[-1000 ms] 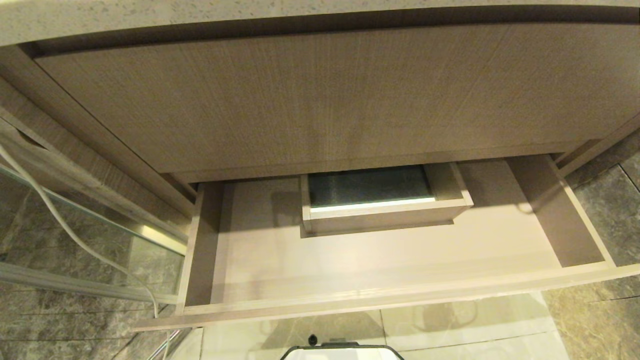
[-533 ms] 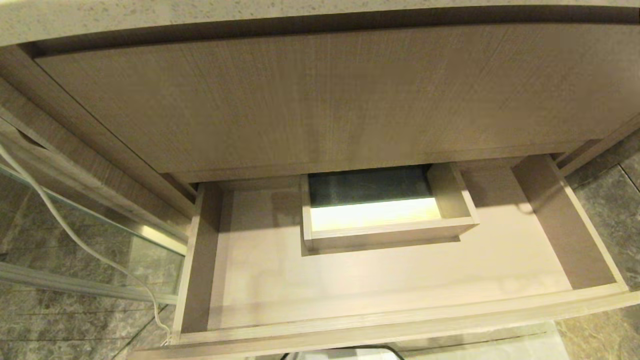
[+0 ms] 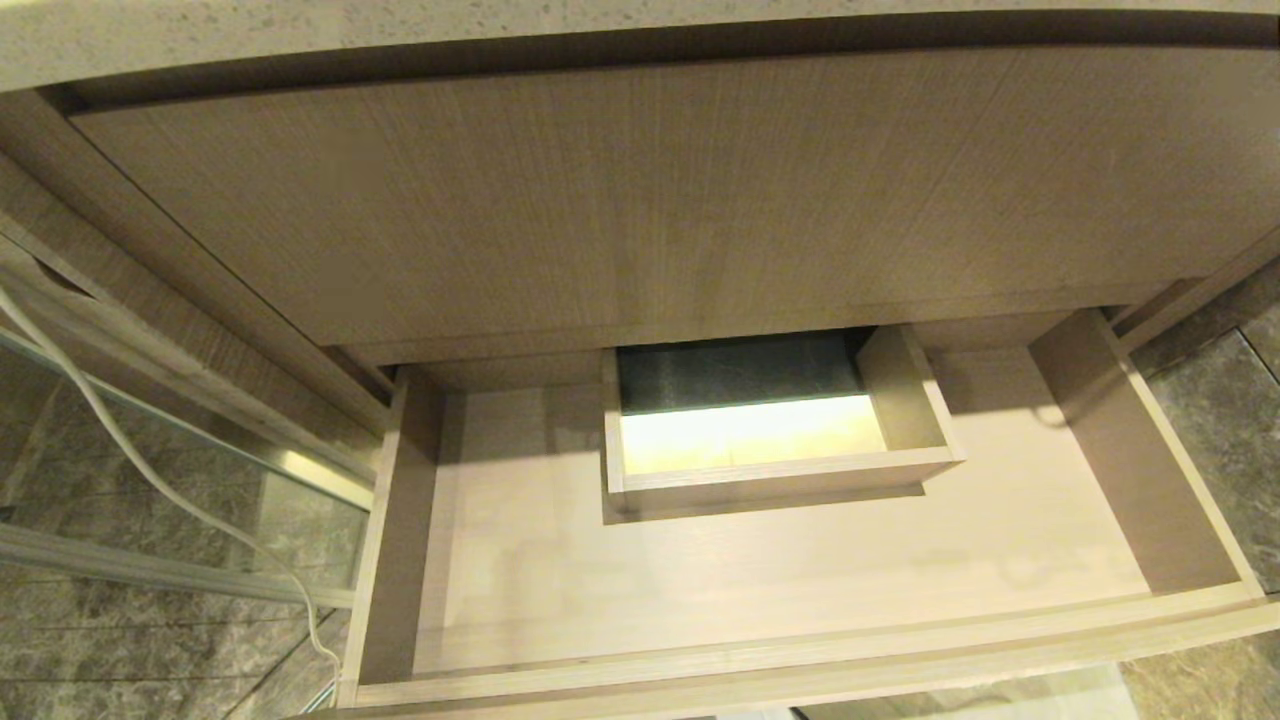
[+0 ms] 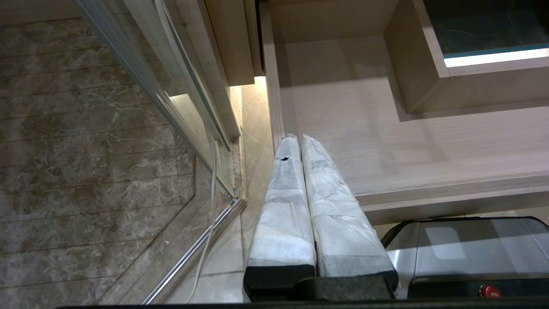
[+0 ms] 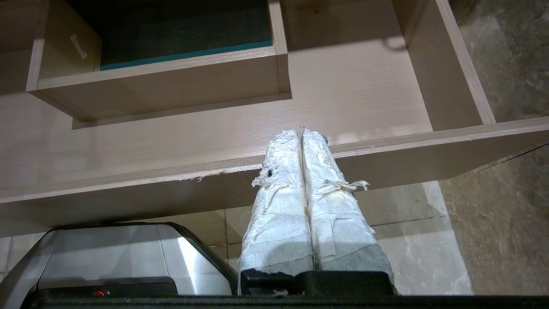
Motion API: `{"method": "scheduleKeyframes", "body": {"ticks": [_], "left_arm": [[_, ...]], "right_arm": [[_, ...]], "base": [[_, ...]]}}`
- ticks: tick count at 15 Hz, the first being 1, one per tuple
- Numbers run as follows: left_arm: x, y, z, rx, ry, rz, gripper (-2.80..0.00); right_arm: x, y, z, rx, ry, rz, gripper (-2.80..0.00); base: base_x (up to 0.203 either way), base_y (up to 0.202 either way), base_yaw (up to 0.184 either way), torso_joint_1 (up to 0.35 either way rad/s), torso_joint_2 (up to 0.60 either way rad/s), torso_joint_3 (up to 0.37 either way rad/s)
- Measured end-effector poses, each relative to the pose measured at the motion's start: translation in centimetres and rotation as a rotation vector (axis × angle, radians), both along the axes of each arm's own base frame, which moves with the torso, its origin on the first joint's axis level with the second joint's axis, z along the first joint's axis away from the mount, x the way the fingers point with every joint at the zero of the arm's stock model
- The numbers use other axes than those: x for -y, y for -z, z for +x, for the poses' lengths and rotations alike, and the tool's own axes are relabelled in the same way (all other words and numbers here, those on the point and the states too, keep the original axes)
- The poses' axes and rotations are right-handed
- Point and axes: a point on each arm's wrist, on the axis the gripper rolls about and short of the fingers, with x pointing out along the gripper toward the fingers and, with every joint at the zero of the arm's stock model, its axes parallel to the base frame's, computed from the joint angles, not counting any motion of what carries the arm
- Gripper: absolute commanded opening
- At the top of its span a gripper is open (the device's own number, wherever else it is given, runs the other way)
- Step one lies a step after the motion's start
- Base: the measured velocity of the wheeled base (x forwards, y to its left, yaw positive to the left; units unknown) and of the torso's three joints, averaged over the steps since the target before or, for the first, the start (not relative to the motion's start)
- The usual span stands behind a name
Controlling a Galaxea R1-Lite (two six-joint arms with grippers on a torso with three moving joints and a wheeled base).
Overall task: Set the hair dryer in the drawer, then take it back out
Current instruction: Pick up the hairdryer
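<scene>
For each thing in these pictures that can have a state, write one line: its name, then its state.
drawer: pulled open, nothing lying in it
boxed notch: open-topped, lit inside
left gripper: shut, holding nothing
right gripper: shut, holding nothing
white cord: hanging slack down to the floor

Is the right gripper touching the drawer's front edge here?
Cannot tell. In the right wrist view the right gripper, shut, overlaps the drawer front rim, but no view shows contact or gap.

Legible text: none; one small white label on the inner wall of the drawer's boxed notch, beyond the right tool, unreadable.
</scene>
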Motion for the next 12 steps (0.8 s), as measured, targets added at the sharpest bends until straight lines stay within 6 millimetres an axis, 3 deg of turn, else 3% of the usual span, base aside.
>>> {"method": "scheduleKeyframes", "body": {"ticks": [5,12], "left_arm": [[0.0,0.0,0.0,0.0,0.0,0.0,-2.8],[0.0,0.0,0.0,0.0,0.0,0.0,-2.8]], "right_arm": [[0.0,-0.01,0.0,0.0,0.0,0.0,-2.8],[0.0,-0.01,0.0,0.0,0.0,-0.002,-2.8]], "base": [[0.0,0.0,0.0,0.022,-0.02,-0.006],[0.0,0.0,0.0,0.189,-0.45,-0.182]]}}
